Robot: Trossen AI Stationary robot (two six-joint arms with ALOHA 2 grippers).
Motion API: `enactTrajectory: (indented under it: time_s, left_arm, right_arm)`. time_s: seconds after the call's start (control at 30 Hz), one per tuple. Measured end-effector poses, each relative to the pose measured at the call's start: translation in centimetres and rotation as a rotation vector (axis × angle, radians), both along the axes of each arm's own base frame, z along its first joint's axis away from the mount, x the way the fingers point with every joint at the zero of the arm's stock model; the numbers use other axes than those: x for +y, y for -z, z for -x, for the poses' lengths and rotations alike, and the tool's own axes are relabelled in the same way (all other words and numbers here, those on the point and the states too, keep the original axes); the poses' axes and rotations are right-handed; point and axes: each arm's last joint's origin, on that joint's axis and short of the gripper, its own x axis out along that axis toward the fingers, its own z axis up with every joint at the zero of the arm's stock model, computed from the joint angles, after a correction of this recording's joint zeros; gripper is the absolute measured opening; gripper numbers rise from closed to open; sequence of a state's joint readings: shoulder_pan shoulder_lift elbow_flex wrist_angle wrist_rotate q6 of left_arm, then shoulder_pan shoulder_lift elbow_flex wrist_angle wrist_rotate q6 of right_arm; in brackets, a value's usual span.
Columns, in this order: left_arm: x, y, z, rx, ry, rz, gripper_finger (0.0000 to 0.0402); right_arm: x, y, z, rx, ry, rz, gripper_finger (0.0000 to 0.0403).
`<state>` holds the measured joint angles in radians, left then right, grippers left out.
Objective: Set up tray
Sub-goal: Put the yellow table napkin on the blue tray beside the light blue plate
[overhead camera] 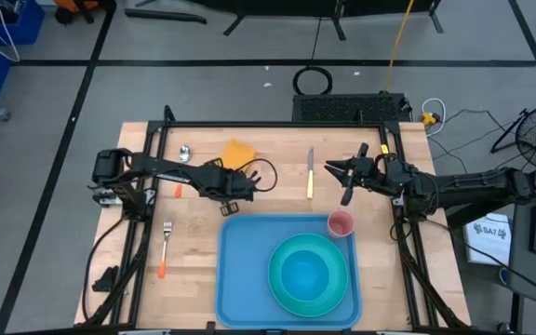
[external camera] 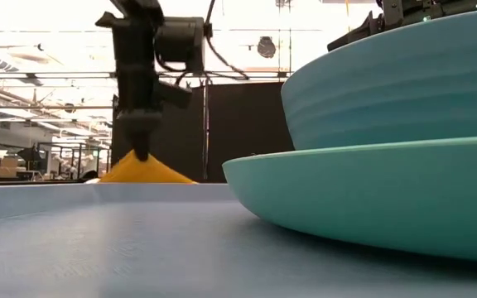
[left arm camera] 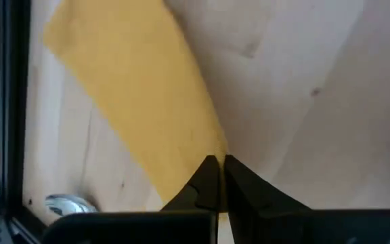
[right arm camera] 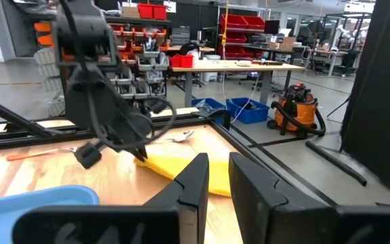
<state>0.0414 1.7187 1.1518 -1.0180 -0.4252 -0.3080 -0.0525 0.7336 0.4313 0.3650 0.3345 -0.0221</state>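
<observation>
left gripper (left arm camera: 217,161) jaws pinched shut on corner of yellow napkin (left arm camera: 134,102), gripped at its edge for lifting off tabletop (overhead camera: 194,242) | tray (overhead camera: 240,279) near, toward robot side of jaws, carrying teal plate (overhead camera: 310,272) and bowl | right gripper (right arm camera: 213,163) waiting beside knife (overhead camera: 310,173), jaws slightly parted, empty
</observation>
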Motion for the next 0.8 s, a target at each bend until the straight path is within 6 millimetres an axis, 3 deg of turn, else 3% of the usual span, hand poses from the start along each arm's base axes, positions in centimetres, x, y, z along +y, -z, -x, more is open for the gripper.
enactTrajectory:
  time_s: [0.27, 0.8]
  left_arm:
    - [-3.0, -3.1, -0.5, 0.012, 0.019, 0.07, 0.0008]
    - [-9.4, -6.2, -1.1, -0.073, 0.067, 0.422, 0.0008]
  right_arm:
    - [0.0, 0.0, 0.0, 0.005, 0.0, 0.016, 0.005]
    - [0.0, -0.1, 0.0, 0.008, 0.0, 0.051, 0.005]
